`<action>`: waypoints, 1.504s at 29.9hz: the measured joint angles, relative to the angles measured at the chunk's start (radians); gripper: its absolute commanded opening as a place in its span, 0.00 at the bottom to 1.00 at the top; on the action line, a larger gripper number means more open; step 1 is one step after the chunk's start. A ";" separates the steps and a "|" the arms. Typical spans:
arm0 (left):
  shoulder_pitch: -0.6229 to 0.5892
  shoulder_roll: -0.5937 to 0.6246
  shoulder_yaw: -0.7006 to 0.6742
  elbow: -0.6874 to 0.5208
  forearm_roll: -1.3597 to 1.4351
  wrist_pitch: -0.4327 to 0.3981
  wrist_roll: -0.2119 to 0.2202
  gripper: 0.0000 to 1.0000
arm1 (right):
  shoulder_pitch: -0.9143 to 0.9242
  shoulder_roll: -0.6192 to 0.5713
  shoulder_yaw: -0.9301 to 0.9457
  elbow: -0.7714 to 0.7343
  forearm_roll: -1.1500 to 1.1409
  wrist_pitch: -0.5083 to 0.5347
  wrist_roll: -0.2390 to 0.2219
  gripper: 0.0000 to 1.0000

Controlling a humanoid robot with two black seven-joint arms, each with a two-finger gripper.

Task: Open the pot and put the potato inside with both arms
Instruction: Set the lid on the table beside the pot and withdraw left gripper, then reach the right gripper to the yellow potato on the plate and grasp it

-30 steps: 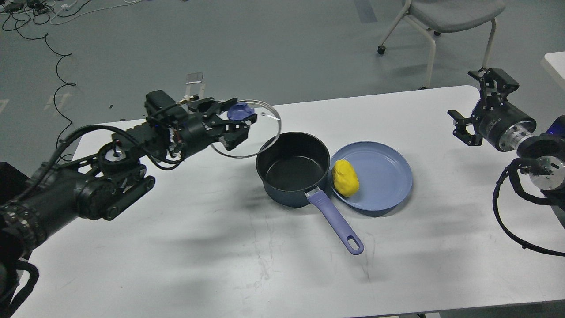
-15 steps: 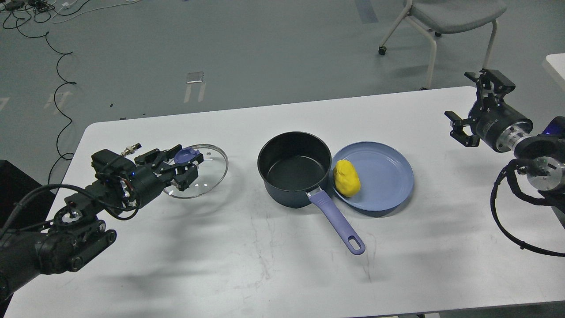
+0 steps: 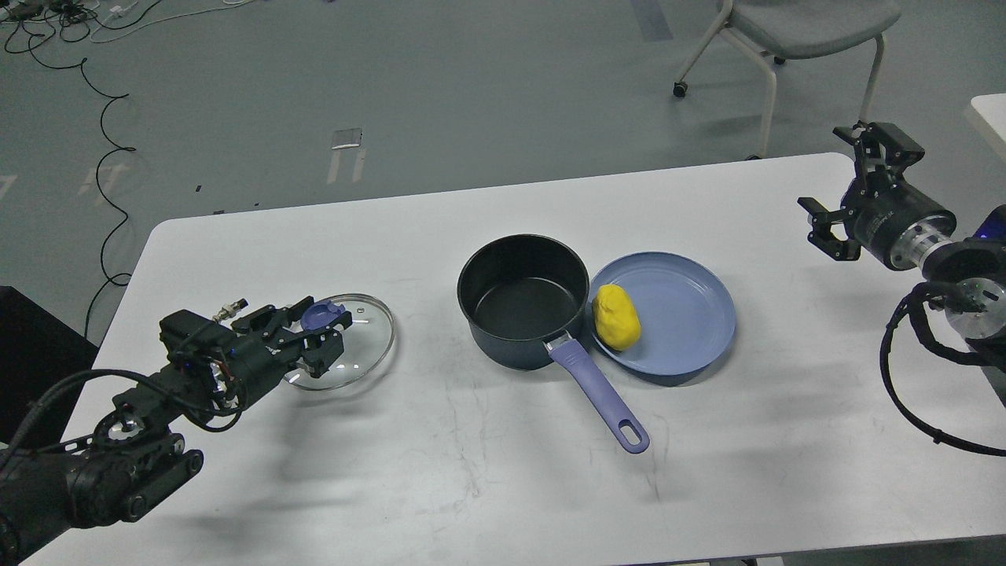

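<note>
On the white table [image 3: 471,487], the navy saucepan [image 3: 523,303] is sitting open, its matte black interior bare, while the smooth yellow potato [image 3: 616,317] is lying on the shallow light-blue plate [image 3: 684,314] beside it. The left gripper [image 3: 318,334], reaching low, is clamping the glass lid [image 3: 357,350] by its purple knob [image 3: 321,314]. The right gripper [image 3: 853,192] is hovering at the table's far end, jaws spread apart.

The left arm reaches low from the left edge, its left claw [image 3: 318,339] closed around something. The right arm enters bent from the right, its right claw [image 3: 857,189] raised, fingers spread.
</note>
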 measured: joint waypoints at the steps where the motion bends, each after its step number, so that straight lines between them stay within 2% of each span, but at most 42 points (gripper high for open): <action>1: 0.001 0.000 0.000 0.000 -0.001 0.000 0.000 0.59 | 0.000 0.000 0.000 0.001 0.000 0.000 0.000 1.00; 3: 0.003 -0.002 0.000 0.000 -0.001 0.000 0.001 0.61 | 0.000 0.000 -0.001 0.001 0.000 0.000 0.000 1.00; 4: 0.005 -0.003 0.000 0.000 -0.001 0.000 0.001 0.65 | -0.001 0.000 -0.001 0.001 0.000 0.000 0.000 1.00; 5: 0.010 -0.004 0.000 0.000 -0.001 0.001 0.001 0.76 | -0.001 0.000 -0.001 0.001 0.000 0.000 0.000 1.00; 6: 0.014 -0.005 0.000 0.000 -0.001 0.001 0.001 0.76 | -0.001 0.000 -0.001 0.001 0.000 0.000 0.000 1.00; 7: 0.018 -0.006 0.000 0.000 -0.001 0.002 0.001 0.90 | -0.001 0.000 -0.001 0.001 0.000 0.000 0.000 1.00; 8: 0.019 -0.006 0.000 0.000 -0.001 0.001 0.001 0.98 | -0.001 0.000 -0.001 0.001 0.000 0.000 0.000 1.00; 21: -0.017 0.022 -0.005 -0.022 -0.193 -0.007 -0.009 0.98 | 0.058 0.001 -0.043 0.007 -0.077 0.001 0.001 1.00; 24: -0.058 0.039 -0.009 -0.042 -0.258 -0.012 -0.009 0.98 | 0.113 0.002 -0.122 0.023 -0.231 0.001 0.001 1.00; 28: -0.155 0.063 -0.015 -0.072 -0.401 -0.036 -0.010 0.98 | 0.196 0.005 -0.283 0.087 -0.552 -0.002 0.002 1.00; 34: -0.293 0.068 -0.020 -0.080 -0.713 -0.188 -0.010 0.98 | 0.261 0.000 -0.468 0.190 -0.961 -0.013 0.002 1.00; 39: -0.317 0.070 -0.018 -0.080 -0.802 -0.220 -0.010 0.98 | 0.305 -0.004 -0.599 0.207 -1.122 -0.018 0.002 0.99; 45: -0.312 0.073 -0.013 -0.080 -0.807 -0.221 -0.010 0.98 | 0.352 0.007 -0.675 0.199 -1.159 -0.019 0.002 0.98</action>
